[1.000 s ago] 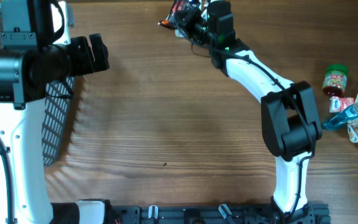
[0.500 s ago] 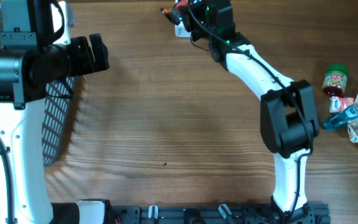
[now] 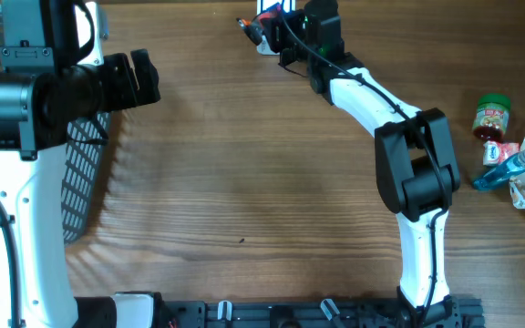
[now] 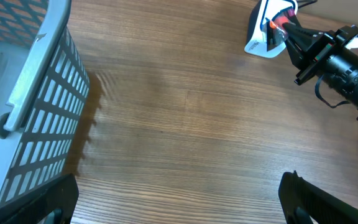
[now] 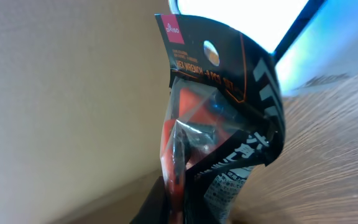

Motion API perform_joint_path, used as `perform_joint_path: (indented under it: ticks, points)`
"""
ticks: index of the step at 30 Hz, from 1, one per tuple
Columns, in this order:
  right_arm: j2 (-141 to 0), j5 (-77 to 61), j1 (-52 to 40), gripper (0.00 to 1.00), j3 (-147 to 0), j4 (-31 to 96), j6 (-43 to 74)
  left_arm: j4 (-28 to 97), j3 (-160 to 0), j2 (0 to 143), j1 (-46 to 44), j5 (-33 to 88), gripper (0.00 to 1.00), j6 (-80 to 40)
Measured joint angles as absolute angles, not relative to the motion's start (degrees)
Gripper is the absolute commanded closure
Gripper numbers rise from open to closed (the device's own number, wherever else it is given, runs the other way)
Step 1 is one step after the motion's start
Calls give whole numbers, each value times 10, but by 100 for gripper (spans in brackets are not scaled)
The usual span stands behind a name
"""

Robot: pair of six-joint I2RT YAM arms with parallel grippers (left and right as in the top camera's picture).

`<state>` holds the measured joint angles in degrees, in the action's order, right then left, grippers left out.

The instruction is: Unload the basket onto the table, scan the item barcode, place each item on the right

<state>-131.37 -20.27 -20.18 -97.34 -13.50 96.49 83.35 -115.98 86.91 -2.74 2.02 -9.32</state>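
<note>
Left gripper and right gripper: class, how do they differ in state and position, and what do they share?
The left gripper stands open and empty; the right gripper is shut on a black and orange packet. The left gripper hangs near the mesh basket; the right gripper reaches to the far edge of the table, by a white device. Both are dark, on white arms.

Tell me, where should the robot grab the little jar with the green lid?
Probably around the labelled middle of the jar, coming down from above and pinching across its width. It looks round, nothing touches those two sides, and crumpled packets crowd the end opposite its lid.
</note>
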Motion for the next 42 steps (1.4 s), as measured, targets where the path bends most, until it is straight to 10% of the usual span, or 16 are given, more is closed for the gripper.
perform_joint_path:
  ticks: [9,25,32,42]
  points:
    - [-1306,-289,-201,95,-974,-176,889,833,-1160,869,-27,20,0,-93]
    - [-855,192,-25,95,-985,542,452,834,-1160,870,-27,20,0,-93]
    - [-912,204,218,95,-935,510,364,834,-1160,870,-27,20,0,-93]
    - [-1100,131,333,95,-932,434,314,834,-1160,870,-27,20,0,-93]
